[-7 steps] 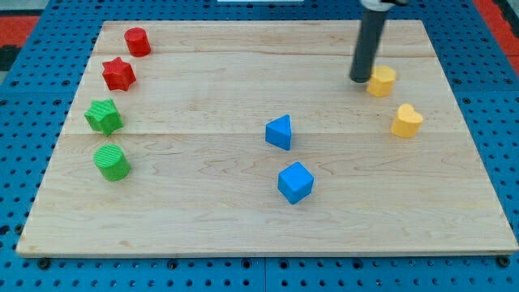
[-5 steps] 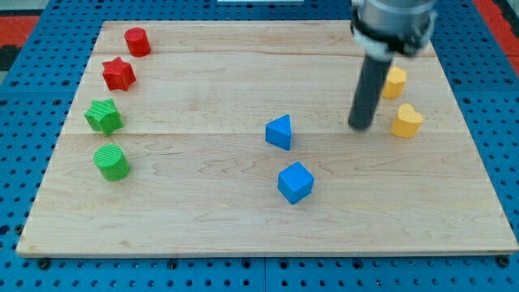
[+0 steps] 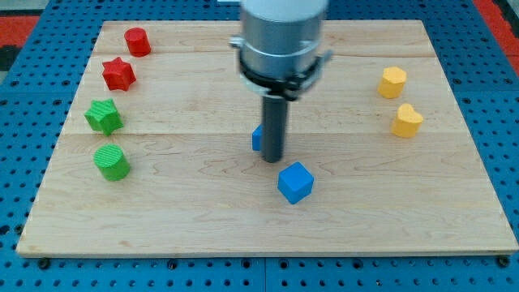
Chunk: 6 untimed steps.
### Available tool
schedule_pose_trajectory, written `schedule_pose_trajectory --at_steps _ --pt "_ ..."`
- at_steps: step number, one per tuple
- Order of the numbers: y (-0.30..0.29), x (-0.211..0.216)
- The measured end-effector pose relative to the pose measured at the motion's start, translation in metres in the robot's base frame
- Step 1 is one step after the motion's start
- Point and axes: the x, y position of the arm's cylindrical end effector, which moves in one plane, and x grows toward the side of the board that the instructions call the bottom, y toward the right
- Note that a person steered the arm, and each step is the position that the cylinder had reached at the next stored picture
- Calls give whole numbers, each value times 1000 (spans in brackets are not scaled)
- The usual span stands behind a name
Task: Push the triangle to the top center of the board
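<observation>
— Camera view: where is my tip (image 3: pixel 272 159) placed, and where is the blue triangle (image 3: pixel 257 139)?

— It is set just below mid-desk (image 3: pixel 203 203), right against the triangle, which is mostly hidden behind the rod — only a sliver shows at the rod's left.

— And the jaws?

— None are fitted; only a bare rod is seen.

— What could be spoiled?

— If contact is made off-centre, the triangle may be spun aside to the view's left; the blue cube (image 3: pixel 295 182), just below, could be clipped.
</observation>
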Motion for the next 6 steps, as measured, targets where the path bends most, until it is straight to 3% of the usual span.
schedule_pose_trajectory --at_steps 2,3,4,5,6 --pt "4 -87" --pt "33 -55" --pt "18 -98" --pt "-39 -146" --pt "-27 -159"
